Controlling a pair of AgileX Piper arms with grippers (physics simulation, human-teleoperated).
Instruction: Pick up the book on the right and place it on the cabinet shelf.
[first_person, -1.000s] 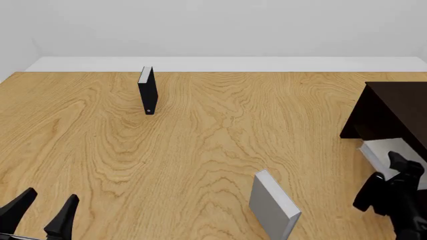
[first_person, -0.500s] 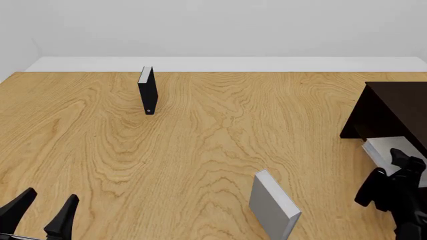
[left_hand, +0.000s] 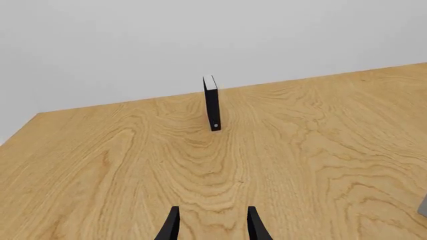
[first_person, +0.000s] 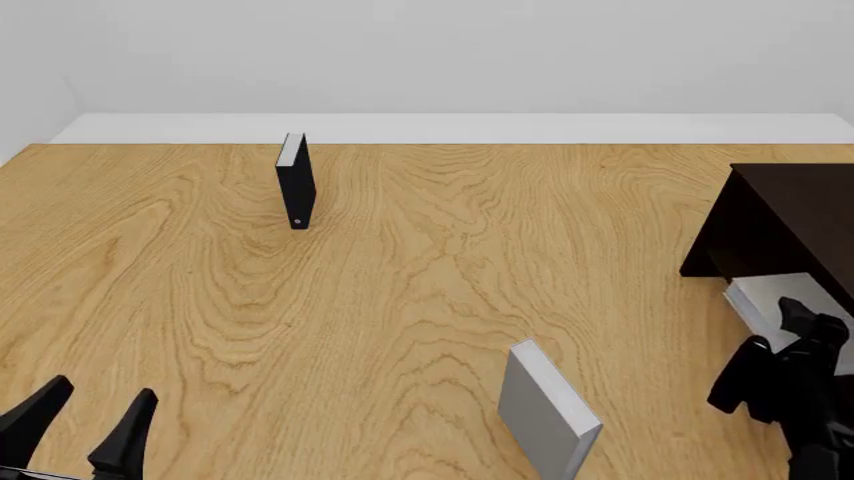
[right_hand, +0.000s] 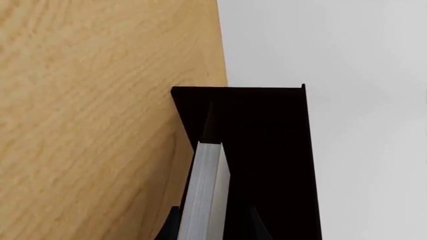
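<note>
The left hand (first_person: 80, 425) is seen idle at the near left of the counter (first_person: 400, 300), fingers spread, nothing held. Further right, a second grey book (first_person: 547, 410) stands loose. At the far right the book (first_person: 781, 300) is between the open fingers of the right hand (first_person: 787, 350), its long axis pointing into the cabinet (first_person: 781, 225), leading edge at the shelf (right_hand: 267, 150) mouth. No writing is seen.
</note>
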